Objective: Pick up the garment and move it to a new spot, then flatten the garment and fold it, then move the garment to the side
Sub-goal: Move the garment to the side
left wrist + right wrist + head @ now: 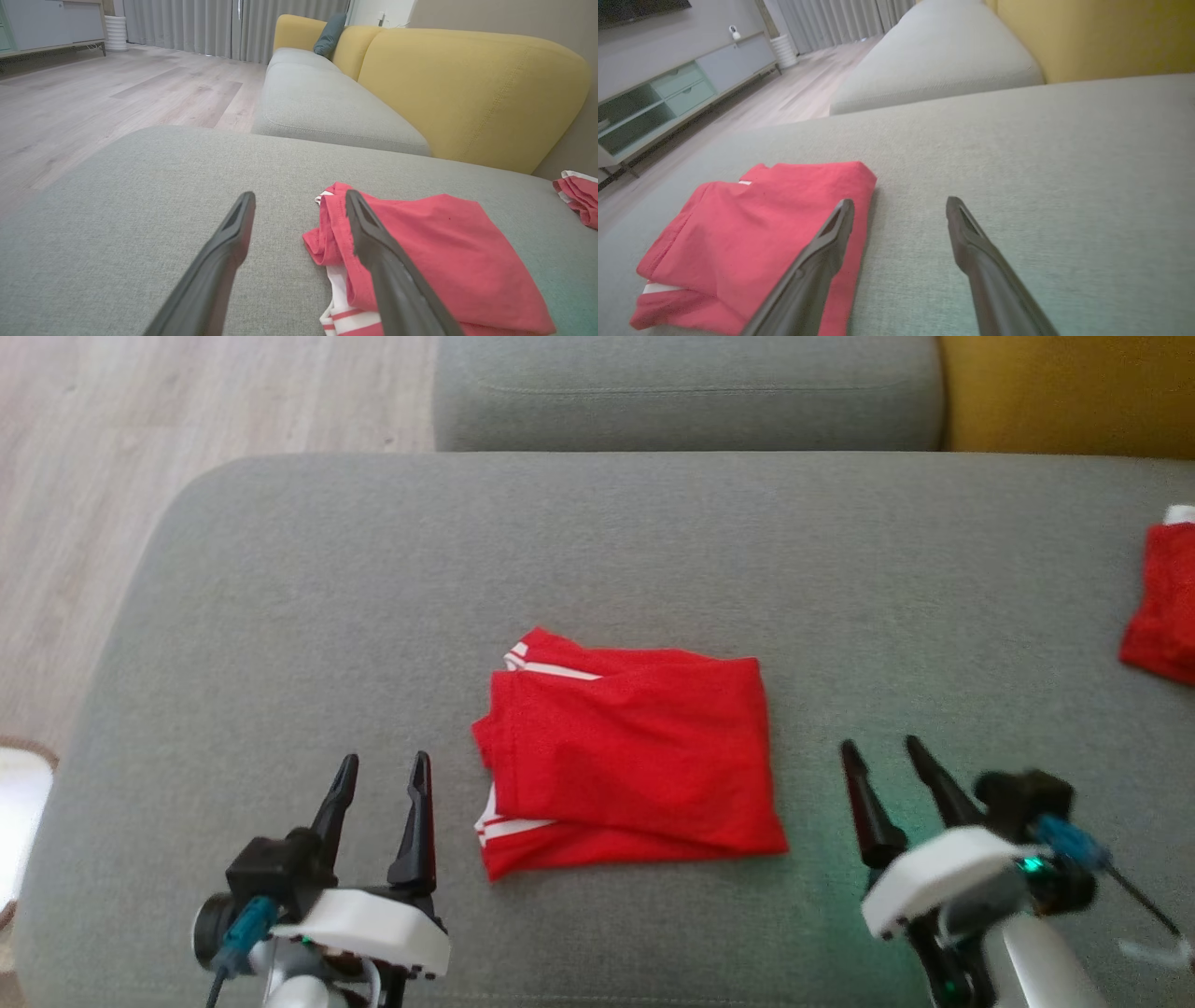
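The garment (630, 751) is red with white stripes and lies folded into a rough rectangle on the middle of the grey cushion (373, 597). It also shows in the left wrist view (434, 252) and in the right wrist view (747, 238). My left gripper (385, 771) hovers just left of the garment's left edge, open and holding nothing. My right gripper (882, 747) hovers to the right of its right edge, open as well, with nothing between its fingers. In the wrist views the left gripper (299, 203) and right gripper (900, 207) both stand with jaws apart over bare cushion.
A second red cloth (1162, 607) lies at the cushion's far right edge. A grey seat cushion (686, 392) and a yellow backrest (1064, 392) stand behind. Wooden floor (140, 429) lies beyond the cushion's left edge, with a cabinet (668, 88) across the room.
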Robot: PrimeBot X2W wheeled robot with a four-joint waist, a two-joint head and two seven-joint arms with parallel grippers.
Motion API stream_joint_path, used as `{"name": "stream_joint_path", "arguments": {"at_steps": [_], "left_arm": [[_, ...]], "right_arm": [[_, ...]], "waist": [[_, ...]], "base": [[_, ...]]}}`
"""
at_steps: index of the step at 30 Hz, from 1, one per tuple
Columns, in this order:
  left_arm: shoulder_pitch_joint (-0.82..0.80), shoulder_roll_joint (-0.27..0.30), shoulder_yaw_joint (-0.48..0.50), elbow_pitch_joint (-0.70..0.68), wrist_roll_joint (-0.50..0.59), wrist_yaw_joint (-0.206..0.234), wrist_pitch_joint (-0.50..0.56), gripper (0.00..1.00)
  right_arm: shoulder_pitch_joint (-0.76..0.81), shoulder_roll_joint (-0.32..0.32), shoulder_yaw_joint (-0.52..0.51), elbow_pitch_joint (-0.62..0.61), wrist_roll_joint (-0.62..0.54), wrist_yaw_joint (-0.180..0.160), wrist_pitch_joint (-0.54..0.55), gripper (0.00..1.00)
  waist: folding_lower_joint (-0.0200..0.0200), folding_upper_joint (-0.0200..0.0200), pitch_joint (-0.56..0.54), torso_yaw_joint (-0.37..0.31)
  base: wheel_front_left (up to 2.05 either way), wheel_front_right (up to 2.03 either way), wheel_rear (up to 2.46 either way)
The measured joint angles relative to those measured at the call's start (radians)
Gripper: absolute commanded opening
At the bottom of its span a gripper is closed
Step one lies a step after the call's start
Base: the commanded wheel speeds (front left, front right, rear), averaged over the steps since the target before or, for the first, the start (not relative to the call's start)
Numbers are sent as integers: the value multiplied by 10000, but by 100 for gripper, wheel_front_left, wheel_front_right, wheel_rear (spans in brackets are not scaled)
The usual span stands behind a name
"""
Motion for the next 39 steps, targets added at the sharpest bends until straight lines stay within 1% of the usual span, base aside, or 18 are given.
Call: {"name": "stream_joint_path", "arguments": {"at_steps": [4,10,15,23,24,25,26,27,28,29,35,36,39], "left_arm": [[-1,-102,12,29,0,-88,0,100],[-2,-259,58,33,-2,-128,-2,100],[-3,-299,113,23,-2,-146,-2,100],[-3,-318,169,17,-4,-161,-2,100],[-3,-322,182,15,-4,-161,-2,100],[-3,-324,198,13,-4,-161,-2,100],[-3,-324,219,12,-4,-161,-2,100],[-3,-326,232,6,-6,-161,-2,100],[-3,-326,234,4,-6,-161,-2,100],[-3,-326,238,2,-6,-159,-2,100],[-5,-336,265,-69,44,-180,-2,100],[-5,-336,276,-111,119,-249,-2,100],[-21,-337,297,-199,253,-263,-2,100]], "right_arm": [[-554,6,259,441,449,0,1089,100],[-1156,2,186,1181,679,0,1971,100],[-1568,0,-134,1914,474,0,2435,100],[-1998,-4,-324,2813,520,0,2901,100],[-2064,-6,-311,2871,608,0,2941,86],[-2139,-6,-278,2941,675,0,2951,46],[-2210,-12,-247,2997,727,0,2951,39],[-2269,-12,-203,3074,750,0,2951,29],[-2325,-12,-173,3150,800,0,2945,9],[-2380,-12,-142,3218,826,0,2930,0],[-2597,-36,102,3262,890,0,2405,0],[-2685,-98,105,3219,844,0,2313,0],[-2972,-418,-59,2941,594,0,2213,0]], "waist": [[0,0,56,308],[0,0,208,909],[0,0,436,1417],[0,0,687,1893],[0,0,708,1915],[0,0,724,1926],[0,0,733,1924],[0,0,742,1912],[0,0,752,1891],[0,0,762,1859],[0,0,853,1426],[0,0,874,1315],[0,0,943,894]], "base": [[0,0,0],[0,0,0],[0,0,0],[0,0,0],[0,0,0],[0,0,0],[0,0,0],[0,0,0],[0,0,0],[0,0,0],[0,0,0],[0,0,0],[0,0,0]]}}
